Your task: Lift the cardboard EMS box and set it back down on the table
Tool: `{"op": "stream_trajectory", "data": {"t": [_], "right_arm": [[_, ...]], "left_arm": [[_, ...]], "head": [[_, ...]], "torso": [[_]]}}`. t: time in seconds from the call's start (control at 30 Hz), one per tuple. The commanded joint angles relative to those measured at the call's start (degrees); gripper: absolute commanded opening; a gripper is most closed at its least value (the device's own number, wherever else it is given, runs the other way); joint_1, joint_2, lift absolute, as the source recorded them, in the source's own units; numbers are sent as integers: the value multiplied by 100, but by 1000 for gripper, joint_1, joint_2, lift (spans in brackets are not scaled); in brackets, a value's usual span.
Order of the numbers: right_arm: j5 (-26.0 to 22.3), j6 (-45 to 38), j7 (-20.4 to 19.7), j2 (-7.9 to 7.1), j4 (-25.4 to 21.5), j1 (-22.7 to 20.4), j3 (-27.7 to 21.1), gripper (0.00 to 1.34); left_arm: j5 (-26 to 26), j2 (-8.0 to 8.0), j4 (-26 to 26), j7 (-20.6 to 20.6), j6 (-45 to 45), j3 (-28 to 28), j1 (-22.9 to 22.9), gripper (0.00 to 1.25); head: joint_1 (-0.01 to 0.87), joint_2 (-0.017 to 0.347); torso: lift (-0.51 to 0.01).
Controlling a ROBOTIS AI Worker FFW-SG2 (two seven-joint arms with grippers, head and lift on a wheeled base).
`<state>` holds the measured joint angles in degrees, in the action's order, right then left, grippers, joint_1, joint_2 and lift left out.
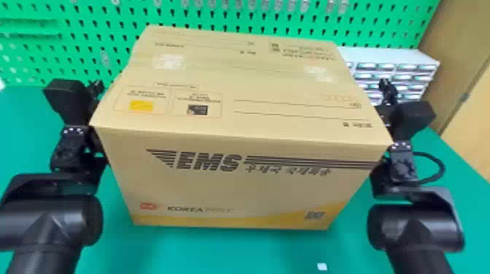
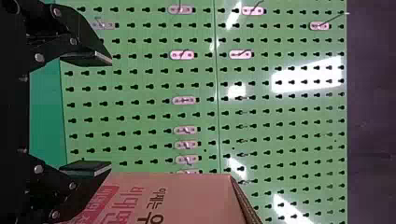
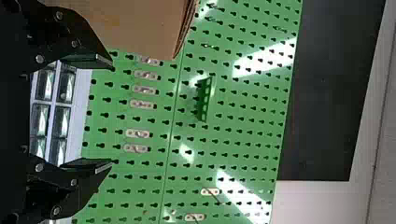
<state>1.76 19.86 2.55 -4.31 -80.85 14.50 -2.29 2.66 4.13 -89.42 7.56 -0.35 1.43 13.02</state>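
The cardboard EMS box [image 1: 233,186] is upright between the two arms, its printed front facing me and its top tilted into sight. Against its left side is my left gripper [image 1: 96,86], and my right gripper [image 1: 385,87] is at its right side. Whether the base touches the green table [image 1: 233,251] I cannot tell. In the left wrist view, my left gripper [image 2: 111,113] is open, one finger overlapping the box [image 2: 196,200]. The right wrist view shows my right gripper [image 3: 112,113] open too, with the box [image 3: 135,23] beside one finger.
A green pegboard [image 1: 84,40] with metal hooks rises behind the box. At the back right stands a white drawer cabinet [image 1: 386,56], close behind the right gripper. A small white piece [image 1: 322,266] lies on the table near the front.
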Motion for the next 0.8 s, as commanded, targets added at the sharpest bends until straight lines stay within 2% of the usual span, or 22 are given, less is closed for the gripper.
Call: {"op": "stream_trajectory", "data": {"t": [0.0, 0.77], "right_arm": [[0, 0, 0, 0, -1, 0, 0, 831], [17, -61, 0, 9, -1, -52, 9, 831]], "left_arm": [[-2, 0, -14, 273, 0, 7, -1, 785], [-2, 0, -23, 273, 17, -2, -45, 785]], "head": [[678, -14], [678, -14]], "torso": [[-115], [-115]]}}
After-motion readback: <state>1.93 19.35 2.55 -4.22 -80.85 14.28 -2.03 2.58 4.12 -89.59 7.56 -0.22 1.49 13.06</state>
